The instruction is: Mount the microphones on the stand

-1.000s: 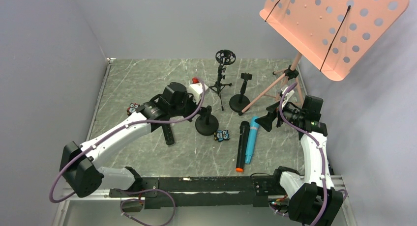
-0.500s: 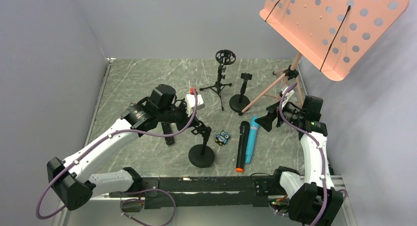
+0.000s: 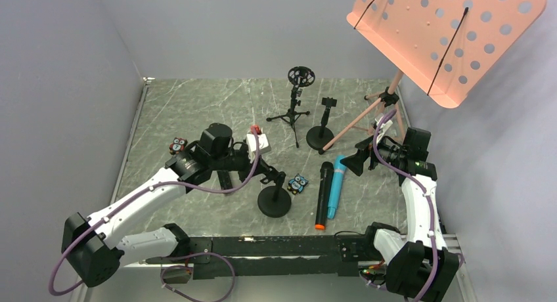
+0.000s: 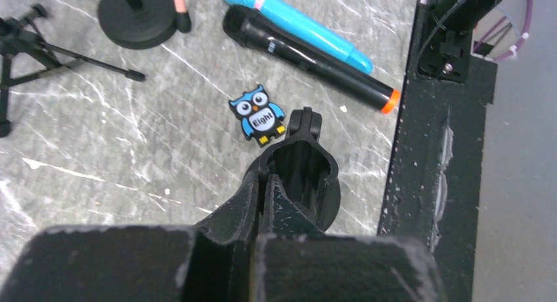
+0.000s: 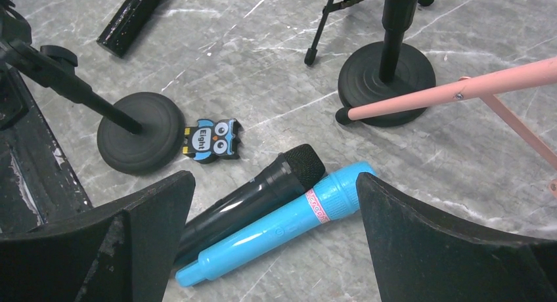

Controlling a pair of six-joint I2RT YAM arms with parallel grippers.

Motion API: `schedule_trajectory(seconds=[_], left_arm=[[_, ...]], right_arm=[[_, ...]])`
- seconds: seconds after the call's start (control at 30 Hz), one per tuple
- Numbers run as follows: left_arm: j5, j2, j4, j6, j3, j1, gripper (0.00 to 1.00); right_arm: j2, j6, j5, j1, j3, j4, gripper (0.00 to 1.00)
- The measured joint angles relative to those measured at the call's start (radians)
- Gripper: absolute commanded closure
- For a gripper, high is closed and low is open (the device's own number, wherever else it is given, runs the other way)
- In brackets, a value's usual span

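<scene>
The all-black microphone with an orange end ring (image 3: 322,195) and the light blue microphone (image 3: 335,185) lie side by side on the table. They also show in the right wrist view, black (image 5: 256,195) and blue (image 5: 276,226). A third black microphone (image 3: 224,180) lies partly under my left arm. My left gripper (image 3: 261,168) is shut on the clip top (image 4: 299,154) of a small round-base stand (image 3: 274,202), whose pole leans toward the gripper. My right gripper (image 3: 360,161) is open and empty just above the head ends of the two microphones.
A blue owl figure (image 3: 297,183) lies between the held stand and the microphones. A second owl figure (image 3: 177,145) lies at the left. At the back stand a tripod stand with a ring (image 3: 299,104), another round-base stand (image 3: 322,132) and a pink music stand (image 3: 378,108).
My left gripper carried the round-base stand toward the near edge, then shifted it slightly right and back. The right arm and the microphones have not moved.
</scene>
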Motion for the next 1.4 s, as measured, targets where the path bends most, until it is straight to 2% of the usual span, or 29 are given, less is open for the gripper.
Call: schedule_trajectory(seconds=[0.33,0.6,0.87,1.07,1.27,1.4], left_arm=[[-0.082,-0.124,0.174,-0.030,-0.164,-0.011,1.00],[-0.140,-0.140,0.251,-0.060,-0.204,-0.025,0.98],[-0.214,-0.178,0.266,-0.121,-0.221,-0.030,0.51],[-0.267,-0.266,0.280,-0.161,-0.231,-0.031,0.38],[-0.370,-0.408,0.243,-0.169,-0.237,-0.031,0.03],[-0.465,-0.546,0.240,-0.193,-0.283,-0.031,0.01]], right_arm=[[0.013,-0.002,0.000,0.001,0.000,-0.005,0.00],[0.019,-0.003,0.000,0.002,0.000,-0.005,0.00],[0.022,-0.002,0.000,0.003,0.000,-0.005,0.00],[0.027,0.019,0.002,0.003,0.000,0.003,0.00],[0.051,0.035,0.042,0.008,0.003,-0.006,0.00],[0.114,0.054,0.143,0.035,0.018,-0.027,0.00]])
